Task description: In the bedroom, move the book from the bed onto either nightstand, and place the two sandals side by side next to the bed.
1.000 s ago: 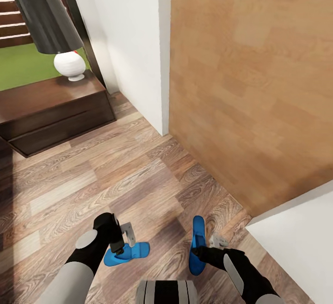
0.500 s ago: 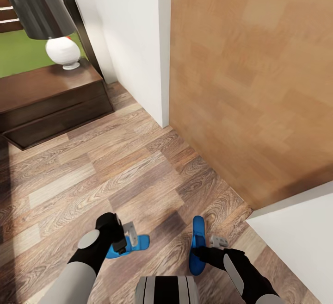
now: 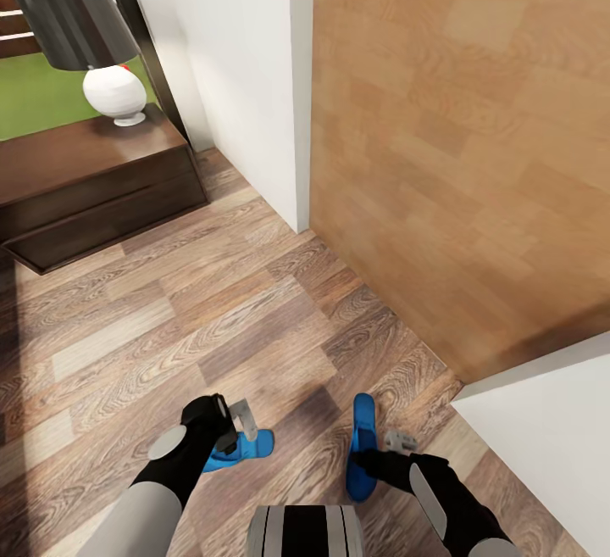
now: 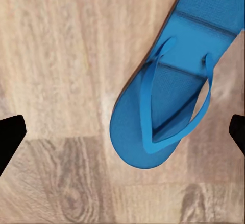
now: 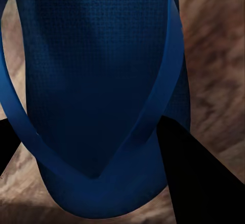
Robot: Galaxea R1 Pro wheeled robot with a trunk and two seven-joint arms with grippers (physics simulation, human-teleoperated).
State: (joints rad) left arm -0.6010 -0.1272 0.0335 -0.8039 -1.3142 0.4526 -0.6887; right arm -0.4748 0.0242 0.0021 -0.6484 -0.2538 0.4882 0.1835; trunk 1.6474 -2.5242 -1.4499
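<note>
We log the scene from the left. A dark-brown nightstand stands at far left, carrying a table lamp with a white round base and a black shade; a window behind it shows green grass.

The left gripper hangs over the left sandal, bright blue, flat on the wood-plank floor. In the left wrist view this sandal lies sole down, its Y-strap up, and the dark fingertips stand wide apart at either edge, touching nothing.

The right sandal lies lengthwise just to the right. The right gripper is at its edge; in its wrist view the sandal sits between the fingers, which appear clamped on it.

A white wall corner and a light wooden panel rise ahead and to the right.
</note>
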